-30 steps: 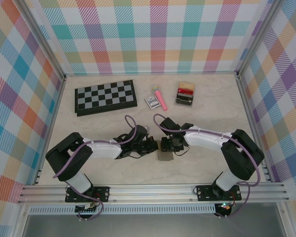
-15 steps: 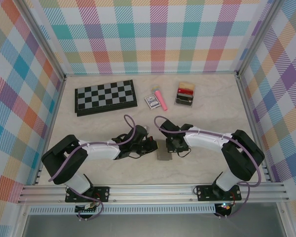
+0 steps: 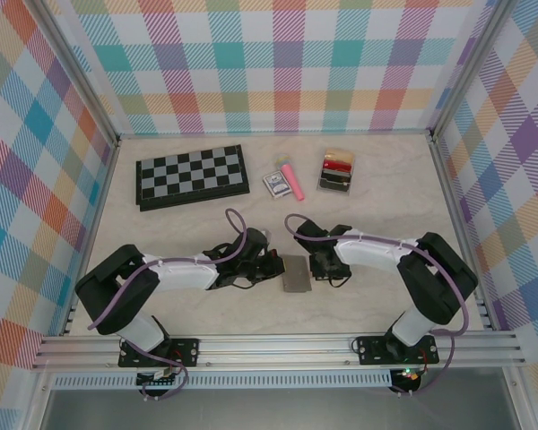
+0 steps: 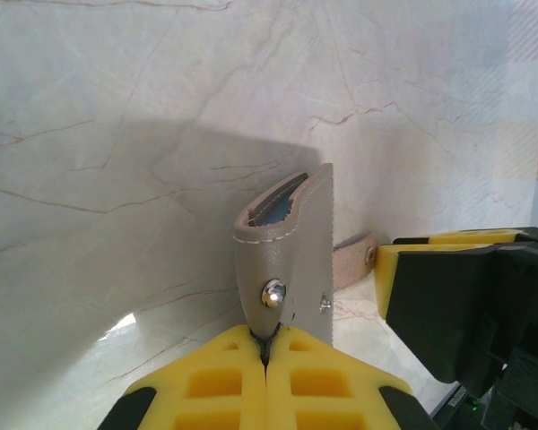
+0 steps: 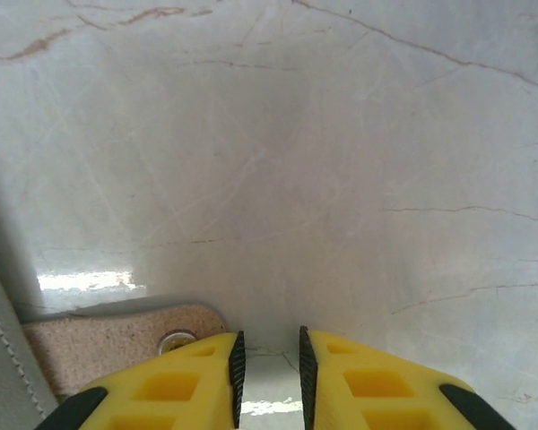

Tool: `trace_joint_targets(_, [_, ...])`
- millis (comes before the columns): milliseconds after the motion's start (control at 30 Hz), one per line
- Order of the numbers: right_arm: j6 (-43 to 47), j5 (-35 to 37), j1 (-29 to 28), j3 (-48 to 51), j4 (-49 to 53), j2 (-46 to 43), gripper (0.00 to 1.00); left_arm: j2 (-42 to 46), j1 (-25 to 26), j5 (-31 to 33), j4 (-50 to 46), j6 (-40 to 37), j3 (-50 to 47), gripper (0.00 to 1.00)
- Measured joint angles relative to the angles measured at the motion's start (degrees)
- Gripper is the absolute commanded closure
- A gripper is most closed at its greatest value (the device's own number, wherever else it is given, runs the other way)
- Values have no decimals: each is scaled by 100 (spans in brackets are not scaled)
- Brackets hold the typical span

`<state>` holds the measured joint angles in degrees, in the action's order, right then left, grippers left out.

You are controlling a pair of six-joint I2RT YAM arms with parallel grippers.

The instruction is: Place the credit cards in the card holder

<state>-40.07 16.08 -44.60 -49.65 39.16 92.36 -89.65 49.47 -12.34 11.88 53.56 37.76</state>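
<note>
Two tools on one wallet, basically. Left tool (image 4: pixel 264 358) is clamped tight on the edge of the grey card holder (image 4: pixel 287 237), probably so it can't slide. Right tool (image 5: pixel 269 354) sits a sliver apart and empty, right beside the snap strap (image 5: pixel 117 333), which is already open. Credit cards (image 3: pixel 337 163) wait in a rack (image 3: pixel 334 186) far back on the desk (image 3: pixel 386 206).

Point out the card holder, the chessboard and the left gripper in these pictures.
card holder (image 4: pixel 289 240): left wrist view, on its grey outer flap.
chessboard (image 3: pixel 193 176): top view, on the middle of the board.
left gripper (image 4: pixel 265 351): left wrist view, where its yellow fingertips meet.
</note>
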Motion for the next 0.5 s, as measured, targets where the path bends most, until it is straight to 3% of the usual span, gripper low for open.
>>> trace_joint_targets(300, [31, -74, 46, -219, 278, 90, 72, -116, 0, 153, -597, -404, 293, 95])
trace_joint_targets(500, [28, -192, 74, -374, 407, -459, 70, -227, 0, 197, -780, -592, 452, 95])
